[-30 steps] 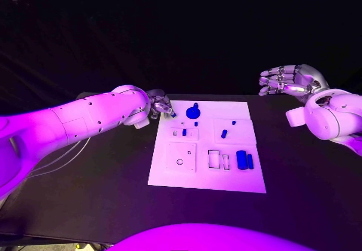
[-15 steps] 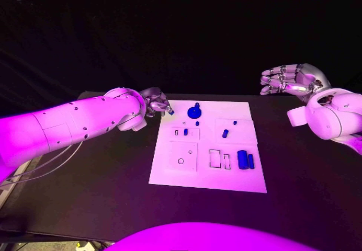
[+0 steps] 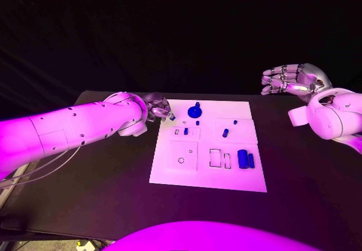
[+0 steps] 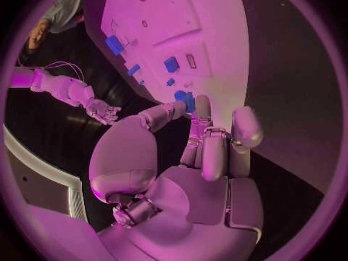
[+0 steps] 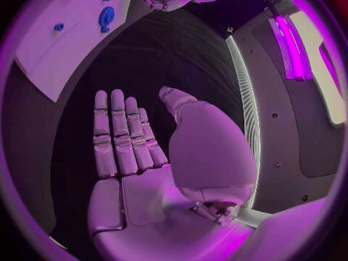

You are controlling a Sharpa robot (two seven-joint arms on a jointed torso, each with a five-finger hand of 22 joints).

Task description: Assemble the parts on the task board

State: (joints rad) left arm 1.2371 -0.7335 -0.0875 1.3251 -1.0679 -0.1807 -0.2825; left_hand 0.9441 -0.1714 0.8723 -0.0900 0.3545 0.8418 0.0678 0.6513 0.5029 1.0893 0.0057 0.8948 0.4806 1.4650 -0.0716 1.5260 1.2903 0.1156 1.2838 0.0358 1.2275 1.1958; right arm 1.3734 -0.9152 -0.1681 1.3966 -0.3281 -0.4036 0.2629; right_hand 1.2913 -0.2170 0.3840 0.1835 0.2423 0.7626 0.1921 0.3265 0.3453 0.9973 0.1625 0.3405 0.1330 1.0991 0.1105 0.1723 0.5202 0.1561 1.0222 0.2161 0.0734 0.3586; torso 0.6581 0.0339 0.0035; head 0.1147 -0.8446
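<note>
One small blue part (image 4: 185,100) is pinched in the left hand (image 3: 158,109), which has lifted off the task board's (image 3: 203,178) corner (right hand (image 3: 293,79) splayed, idle), so placement remains.

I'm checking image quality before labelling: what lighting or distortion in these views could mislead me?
Head view: magenta light tints the white task board and both arms, and the black table merges into a dark backdrop. Left wrist view: fisheye bends the board's straight edges; the silver left hand looms large. Right wrist view: the silver right hand is unevenly lit, with bright glowing strips at the circle's rim.
</note>
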